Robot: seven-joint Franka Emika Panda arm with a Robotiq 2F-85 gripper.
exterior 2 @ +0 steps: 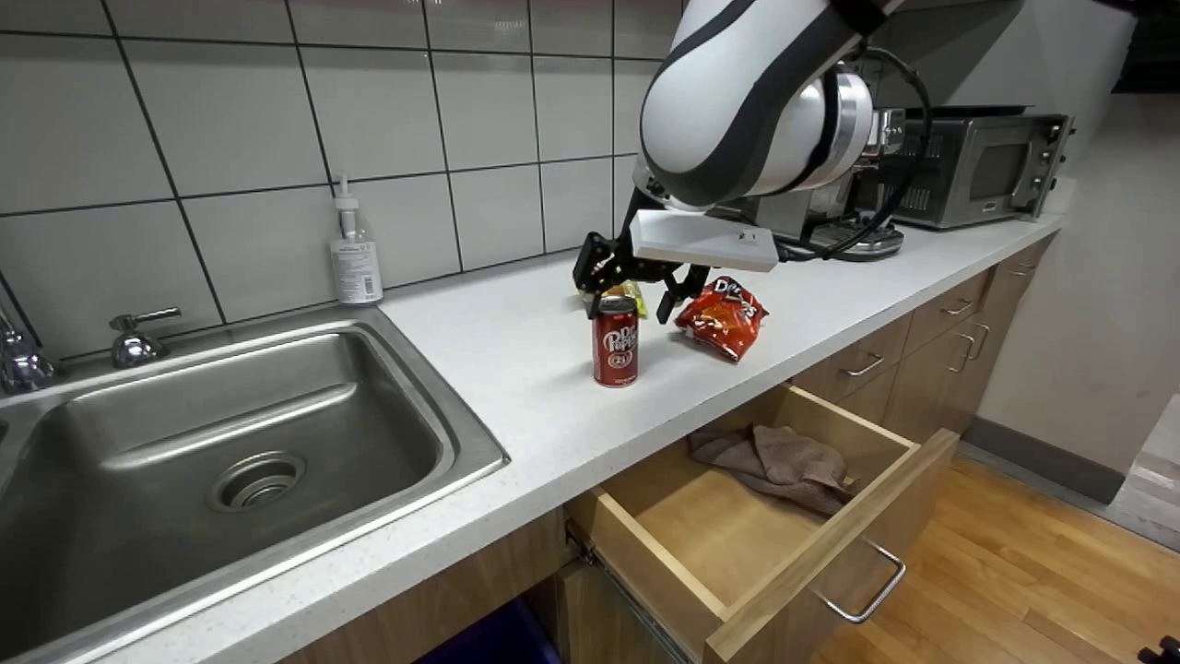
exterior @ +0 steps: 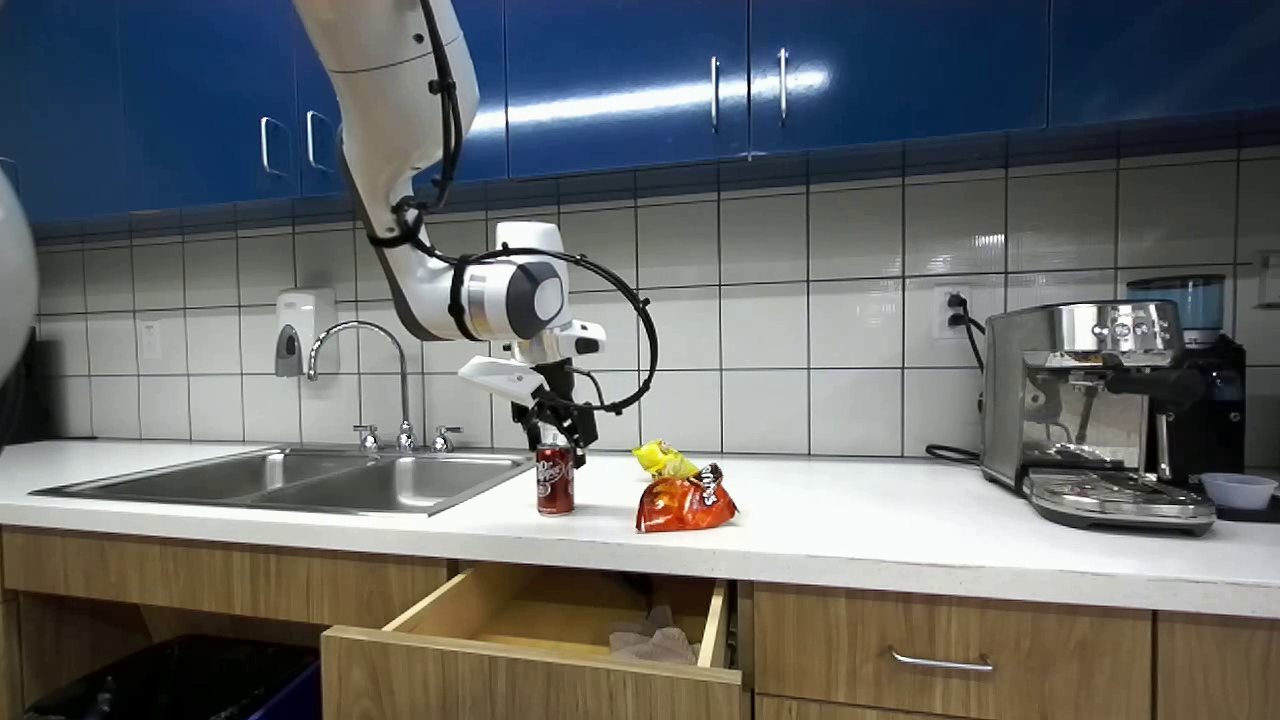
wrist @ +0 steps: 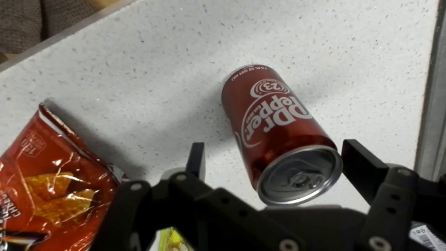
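A red Dr Pepper can (exterior: 555,480) stands upright on the white counter in both exterior views. My gripper (exterior 2: 631,312) hangs just above it, pointing down, its jaws wide apart. In the wrist view the can (wrist: 271,118) appears between the two black fingers (wrist: 197,160), with its silver top toward the palm. The right-hand finger is very close to the can's rim; whether it touches I cannot tell. A gap shows on the left-hand side. Beside the can lies a red Doritos bag (exterior 2: 724,318), and a yellow bag (exterior: 662,458) sits behind it.
Below the counter, a wooden drawer (exterior 2: 682,563) is pulled out with a brown cloth (exterior 2: 784,466) inside. A steel sink (exterior: 300,480) lies beside the can. An espresso machine (exterior: 1090,400) stands farther along the counter, and a soap bottle (exterior 2: 355,254) is by the tiled wall.
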